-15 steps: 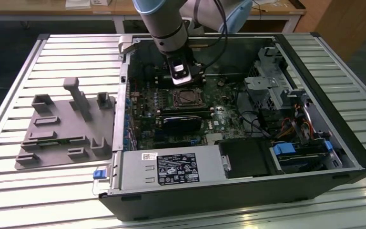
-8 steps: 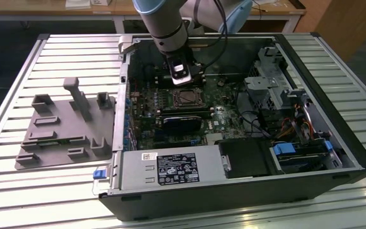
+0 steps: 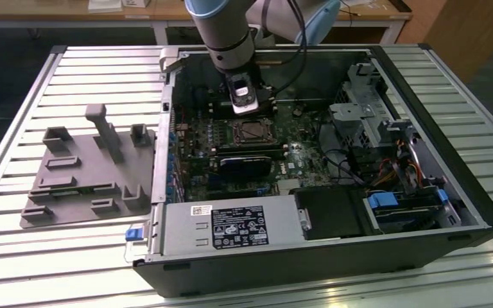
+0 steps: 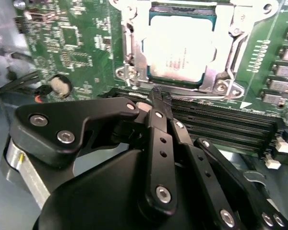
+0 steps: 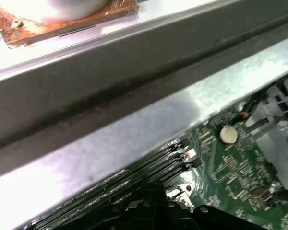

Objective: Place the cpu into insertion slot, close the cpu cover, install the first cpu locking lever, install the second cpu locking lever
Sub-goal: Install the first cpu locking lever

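Observation:
The cpu [image 4: 181, 44], a pale silver square, lies flat in the insertion slot [image 4: 178, 81], whose dark rim shows along the chip's edge. The cpu cover [image 4: 135, 53], a dull silver frame, lies down around the chip. In the exterior view the socket [image 3: 251, 131] sits mid-motherboard inside the open computer case. My gripper [image 3: 246, 109] hangs just beyond the socket's far side. In the second wrist view its black fingers [image 4: 159, 125] meet at the tip, so the gripper [image 4: 158, 97] is shut with nothing in it, over the long black memory slots [image 4: 221, 120] beside the socket.
The case's metal wall [image 5: 134, 120] passes close by in the first wrist view, with a coin battery [image 5: 227, 134] on the green board. A black card [image 3: 244, 165] and power supply [image 3: 229, 228] lie nearer the front. A grey fixture [image 3: 88, 173] stands on the slatted table at the exterior view's left.

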Controlling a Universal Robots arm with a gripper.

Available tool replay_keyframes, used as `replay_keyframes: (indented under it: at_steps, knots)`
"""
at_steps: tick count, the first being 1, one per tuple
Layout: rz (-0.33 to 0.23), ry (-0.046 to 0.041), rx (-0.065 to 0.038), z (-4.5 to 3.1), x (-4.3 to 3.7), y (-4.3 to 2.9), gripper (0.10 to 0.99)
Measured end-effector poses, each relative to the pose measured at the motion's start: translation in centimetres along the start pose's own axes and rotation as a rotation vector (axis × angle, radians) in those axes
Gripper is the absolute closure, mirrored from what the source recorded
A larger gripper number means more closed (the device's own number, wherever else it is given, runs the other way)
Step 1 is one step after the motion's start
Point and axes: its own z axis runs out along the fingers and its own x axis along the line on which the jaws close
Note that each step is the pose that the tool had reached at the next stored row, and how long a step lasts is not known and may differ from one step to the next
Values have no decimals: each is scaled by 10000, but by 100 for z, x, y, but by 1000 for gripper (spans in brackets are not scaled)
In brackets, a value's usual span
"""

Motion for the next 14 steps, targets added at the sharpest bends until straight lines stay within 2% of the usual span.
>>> replay_keyframes:
  at_steps: [1, 14]
  knots:
    - [10, 59, 34, 2, -4, 2, 984]
    - [12, 63, 40, 26, -51, 25, 984]
